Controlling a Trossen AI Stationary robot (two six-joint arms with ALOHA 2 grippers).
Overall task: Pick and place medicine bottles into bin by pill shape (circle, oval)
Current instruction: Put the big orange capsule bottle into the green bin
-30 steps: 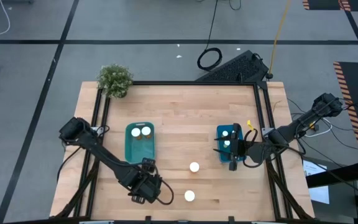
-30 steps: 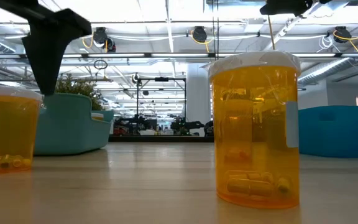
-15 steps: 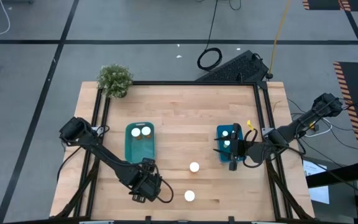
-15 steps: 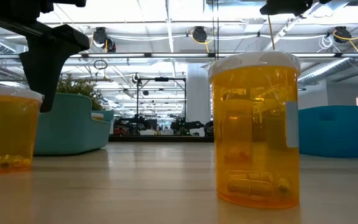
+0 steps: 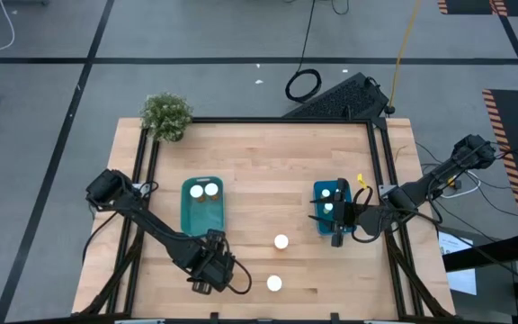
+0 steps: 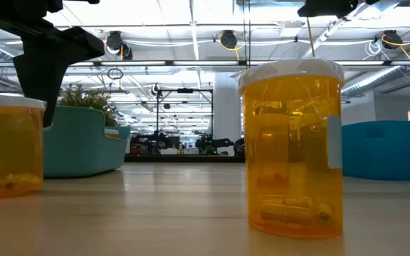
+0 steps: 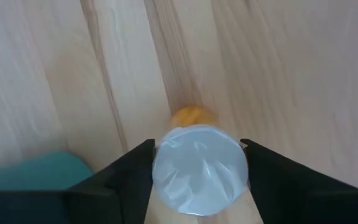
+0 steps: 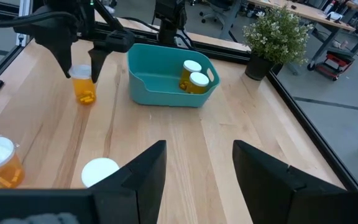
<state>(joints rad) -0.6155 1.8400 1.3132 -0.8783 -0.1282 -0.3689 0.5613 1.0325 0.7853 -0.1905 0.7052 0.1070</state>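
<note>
Amber, white-capped medicine bottle (image 7: 199, 168) stands on pale wood between the left gripper's (image 7: 196, 177) spread jaws, seemingly ungripped.

The wooden tabletop (image 5: 259, 162) carries one teal bin and one blue bin, a plant (image 5: 166, 115) at one corner, and two loose bottles (image 5: 281, 241) (image 5: 274, 283).

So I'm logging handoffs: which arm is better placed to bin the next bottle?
Left. Its pincer already straddles a bottle near the left bin; the right pincer waits over its own bin.
</note>
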